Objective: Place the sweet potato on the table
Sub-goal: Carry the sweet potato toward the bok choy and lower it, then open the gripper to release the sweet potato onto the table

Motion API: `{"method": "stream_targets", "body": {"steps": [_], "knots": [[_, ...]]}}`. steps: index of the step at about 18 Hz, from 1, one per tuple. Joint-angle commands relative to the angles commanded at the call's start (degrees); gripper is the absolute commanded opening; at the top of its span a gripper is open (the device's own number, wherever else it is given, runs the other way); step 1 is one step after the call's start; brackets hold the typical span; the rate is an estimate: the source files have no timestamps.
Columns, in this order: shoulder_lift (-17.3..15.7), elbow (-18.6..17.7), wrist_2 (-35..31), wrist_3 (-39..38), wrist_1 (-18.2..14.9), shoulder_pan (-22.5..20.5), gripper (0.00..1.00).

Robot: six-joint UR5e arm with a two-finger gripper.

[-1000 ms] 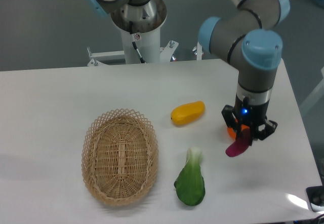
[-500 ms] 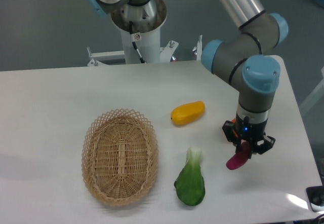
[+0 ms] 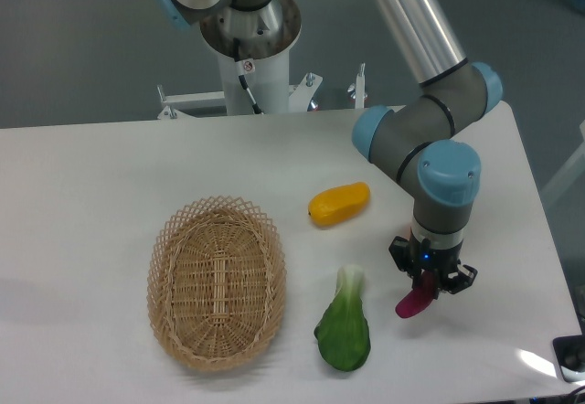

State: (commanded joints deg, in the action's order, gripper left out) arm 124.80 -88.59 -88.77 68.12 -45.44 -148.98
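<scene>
Pincer [image 3: 426, 285] points straight down, closed on the upper end of the sweet potato [image 3: 413, 303]. The magenta body hangs tilted below the fingers, low over the white table [image 3: 82, 194]; contact with the surface cannot be judged. Left of the pincer, nearby: a green bok choy [image 3: 345, 331] lying on the table. Up and to the left: a yellow-orange oblong fruit [image 3: 339, 203]. Far left: an oval wicker basket [image 3: 217, 281].
</scene>
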Motion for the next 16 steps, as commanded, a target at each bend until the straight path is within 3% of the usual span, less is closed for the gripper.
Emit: {"method": "stream_targets", "body": {"steps": [9, 11, 15, 16], "knots": [[-0.62, -1.76, -0.26, 0.35, 0.18, 0.00, 0.29], [-0.62, -1.68, -0.26, 0.44, 0.26, 0.00, 0.43], [-0.88, -1.68, -0.26, 0.00, 0.18, 0.00, 0.98], [-0.97, -1.68, -0.26, 0.09, 0.18, -0.09, 1.00]]}}
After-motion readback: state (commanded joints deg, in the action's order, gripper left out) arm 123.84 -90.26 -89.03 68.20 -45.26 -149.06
